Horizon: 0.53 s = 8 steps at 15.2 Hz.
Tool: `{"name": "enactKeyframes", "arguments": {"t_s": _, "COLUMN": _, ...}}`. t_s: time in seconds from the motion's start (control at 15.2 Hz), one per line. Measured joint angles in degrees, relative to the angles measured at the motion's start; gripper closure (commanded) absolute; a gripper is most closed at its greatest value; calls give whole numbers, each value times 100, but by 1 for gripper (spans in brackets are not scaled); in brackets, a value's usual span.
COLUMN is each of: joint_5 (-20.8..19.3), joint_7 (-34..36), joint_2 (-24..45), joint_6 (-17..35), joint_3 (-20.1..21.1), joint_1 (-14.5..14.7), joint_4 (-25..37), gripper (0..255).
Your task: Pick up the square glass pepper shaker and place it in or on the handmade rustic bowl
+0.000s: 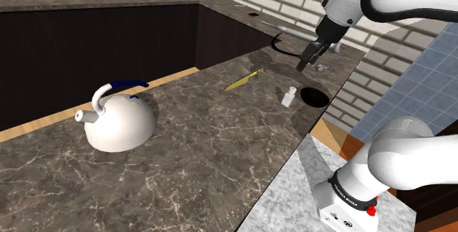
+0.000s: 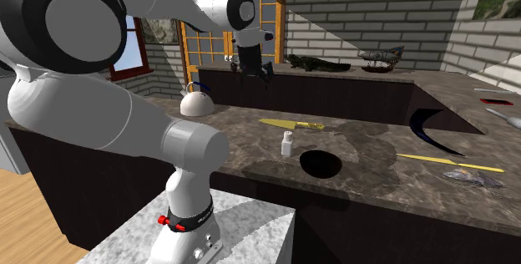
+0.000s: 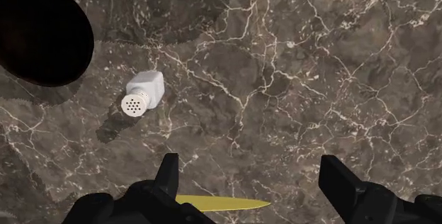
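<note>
Wrist view: 1 shaker [image 3: 144, 94]; 1 bowl [image 3: 44, 37] (blk)

A dark brown marble tabletop [image 3: 297, 81] with thin white veins spreads beneath the camera. Two black fingers [image 3: 168, 176] stand well apart, with nothing clasped between them. On the stone ahead of them, off toward one side, sits a small white square-bodied pepper shaker [image 3: 144, 93], its round perforated cap turned toward the camera and a shadow beside it. Just beyond the shaker, near it but not touching, lies a very dark, round bowl [image 3: 39, 35], partly cut off by the picture's edge. Close under the fingers, a pale yellow pointed knife blade [image 3: 223, 203] lies flat on the tabletop.
</note>
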Motion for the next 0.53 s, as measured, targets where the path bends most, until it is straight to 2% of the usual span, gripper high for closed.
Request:
{"name": "enactKeyframes", "arguments": {"t_s": 0.13, "joint_5": -112, "joint_7": -290, "joint_2": -81, "joint_6": 254, "joint_3": -266, "joint_1": -68, "joint_4": -272, "gripper": 0}}
{"name": "enactKeyframes", "arguments": {"t_s": 0.53, "joint_5": -443, "joint_7": -1154, "joint_2": 287, "joint_6": 1508, "joint_3": -1132, "joint_1": -248, "joint_4": -1010, "gripper": 0}}
